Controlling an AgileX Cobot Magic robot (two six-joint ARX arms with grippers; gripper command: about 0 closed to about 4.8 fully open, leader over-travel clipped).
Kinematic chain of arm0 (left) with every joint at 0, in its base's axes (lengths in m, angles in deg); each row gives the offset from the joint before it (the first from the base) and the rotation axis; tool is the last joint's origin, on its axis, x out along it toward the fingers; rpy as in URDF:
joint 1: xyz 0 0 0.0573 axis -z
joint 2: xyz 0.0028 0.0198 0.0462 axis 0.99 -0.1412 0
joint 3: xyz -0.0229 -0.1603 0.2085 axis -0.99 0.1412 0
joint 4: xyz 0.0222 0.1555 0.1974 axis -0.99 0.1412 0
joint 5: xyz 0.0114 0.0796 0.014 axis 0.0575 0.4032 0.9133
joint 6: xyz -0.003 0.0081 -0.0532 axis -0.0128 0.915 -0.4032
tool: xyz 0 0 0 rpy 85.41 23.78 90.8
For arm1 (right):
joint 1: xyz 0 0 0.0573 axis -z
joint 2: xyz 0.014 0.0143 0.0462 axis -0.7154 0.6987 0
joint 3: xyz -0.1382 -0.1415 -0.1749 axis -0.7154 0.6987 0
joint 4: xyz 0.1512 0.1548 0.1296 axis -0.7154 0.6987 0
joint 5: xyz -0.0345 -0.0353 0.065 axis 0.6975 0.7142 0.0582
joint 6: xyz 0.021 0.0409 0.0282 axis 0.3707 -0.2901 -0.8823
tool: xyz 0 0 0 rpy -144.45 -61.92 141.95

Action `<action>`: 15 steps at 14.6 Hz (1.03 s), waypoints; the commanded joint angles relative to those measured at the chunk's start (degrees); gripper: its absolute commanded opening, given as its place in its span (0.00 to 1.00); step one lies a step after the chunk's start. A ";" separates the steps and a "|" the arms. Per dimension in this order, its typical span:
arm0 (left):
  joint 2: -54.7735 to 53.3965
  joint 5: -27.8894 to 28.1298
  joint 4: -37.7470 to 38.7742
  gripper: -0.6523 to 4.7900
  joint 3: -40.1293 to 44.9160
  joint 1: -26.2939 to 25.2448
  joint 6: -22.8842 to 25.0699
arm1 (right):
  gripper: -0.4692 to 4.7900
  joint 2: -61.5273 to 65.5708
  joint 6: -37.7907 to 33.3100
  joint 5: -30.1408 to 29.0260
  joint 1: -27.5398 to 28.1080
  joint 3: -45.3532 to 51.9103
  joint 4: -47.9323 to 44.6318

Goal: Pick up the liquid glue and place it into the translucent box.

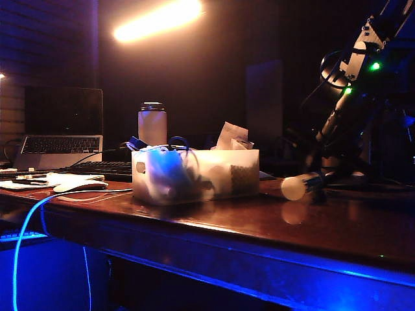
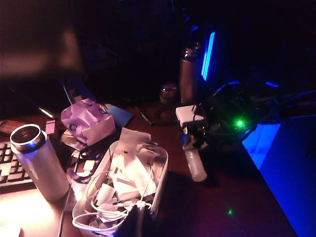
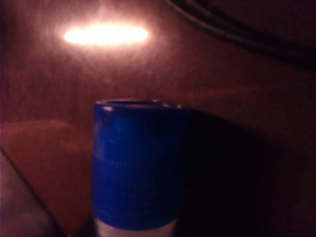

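Note:
The liquid glue lies on its side on the dark wooden table, to the right of the translucent box. Its whitish body points away from my right gripper. The right wrist view is filled by its dark blue cap, which sits between the jaws. The dark hides whether the fingers press on it. The box is full of white cables and papers. My left gripper hangs over the box's near end, its dark fingers together and empty.
A white flask with a dark lid stands behind the box. A laptop, keyboard and papers fill the left. A metallic thermos, a white charger block and a crumpled bag lie nearby.

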 commanded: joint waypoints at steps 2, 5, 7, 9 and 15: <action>0.33 -0.42 -0.50 0.11 -0.31 0.07 -0.09 | 0.09 1.03 1.66 -2.45 -0.33 0.68 3.72; 0.33 -0.39 -0.48 0.11 -0.31 0.07 -0.09 | 0.21 0.55 2.27 -6.01 -0.31 0.63 1.14; 0.33 -0.39 -0.50 0.11 -0.31 0.07 -0.09 | 0.21 -1.18 6.45 -5.86 -0.31 -0.26 0.48; 0.31 -0.39 -0.52 0.11 -0.28 0.07 -0.09 | 0.21 -3.85 11.50 -5.38 -0.20 -4.68 2.49; 0.31 -0.37 -0.63 0.11 -0.28 0.07 -0.07 | 0.21 -6.21 8.33 -13.51 -2.25 -16.20 -0.26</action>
